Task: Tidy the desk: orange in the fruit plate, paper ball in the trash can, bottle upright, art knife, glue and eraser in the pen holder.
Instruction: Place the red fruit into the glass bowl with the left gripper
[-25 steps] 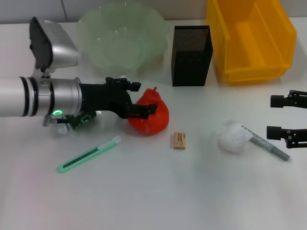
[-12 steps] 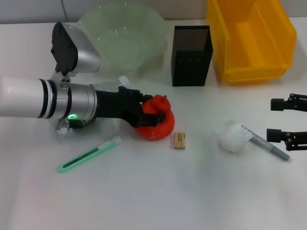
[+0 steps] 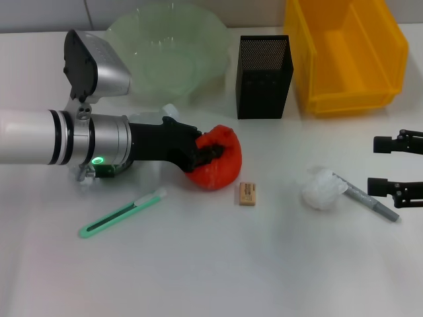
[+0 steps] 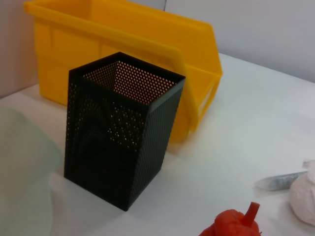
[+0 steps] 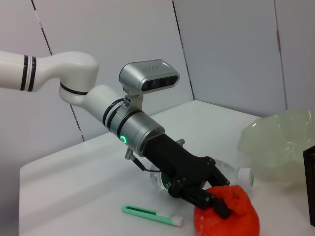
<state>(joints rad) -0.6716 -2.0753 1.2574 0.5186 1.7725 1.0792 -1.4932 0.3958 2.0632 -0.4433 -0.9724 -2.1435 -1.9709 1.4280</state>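
**Left claw closing on the orange**

The orange [image 3: 215, 158] sits on the counter [image 3: 211, 264], near the fruit plate [image 3: 165, 53]. Left claw [image 3: 206, 155] grips its flanks. Judged light, round and soft-skinned, liable to roll; a hold across the widest part seems best. Right claw [image 3: 396, 165] idles open near the paper ball [image 3: 322, 189].

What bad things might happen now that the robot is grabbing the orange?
The left gripper pinches only the side of the orange, so it might slip out when lifted. The lying bottle sits right beside the arm and could get bumped and roll. The fruit plate is behind the arm, so swinging the orange there might knock its rim.
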